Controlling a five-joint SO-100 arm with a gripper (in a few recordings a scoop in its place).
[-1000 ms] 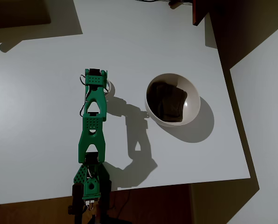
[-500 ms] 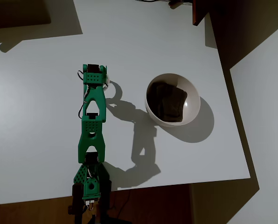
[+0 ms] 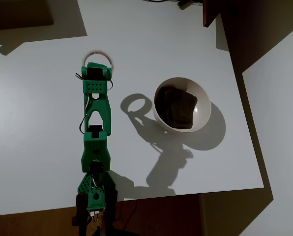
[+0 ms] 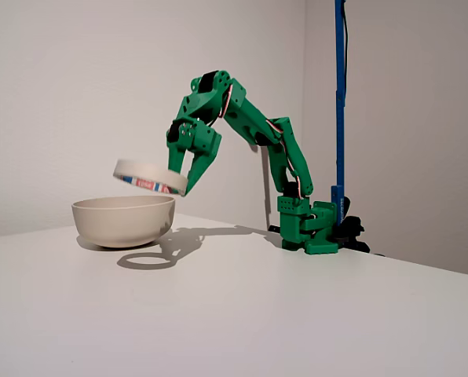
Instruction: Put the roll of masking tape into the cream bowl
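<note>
Green arm (image 3: 96, 142): standing at the near edge of the white table (image 3: 38, 147) in the overhead view, reaching away from its base. In the fixed view its base is sitting at the right and its links are arching up and over to the left.

Gripper (image 3: 98, 66): its fingers are clamped on the rim of the roll of masking tape (image 3: 100, 56), holding it in the air. In the fixed view the gripper (image 4: 185, 177) is gripping the right side of the tape (image 4: 150, 177), which is hanging tilted, its right edge lower, above the table and higher than the upper rim of the bowl. Compared with half a second ago, the gripper is sitting further from the base in the overhead view, and the tape, then mostly hidden under the wrist, is now showing as a nearly full ring beyond the fingers.

Ring-shaped shadow (image 3: 136, 104): lying on the table between arm and bowl; earlier it was a partial arc close beside the gripper.

Cream bowl (image 3: 182, 104): resting on the table right of the arm in the overhead view, unmoved. In the fixed view the bowl (image 4: 124, 220) is standing at the left, below and partly behind the tape; whether the tape is directly over it cannot be told there, while overhead the two lie apart.
</note>
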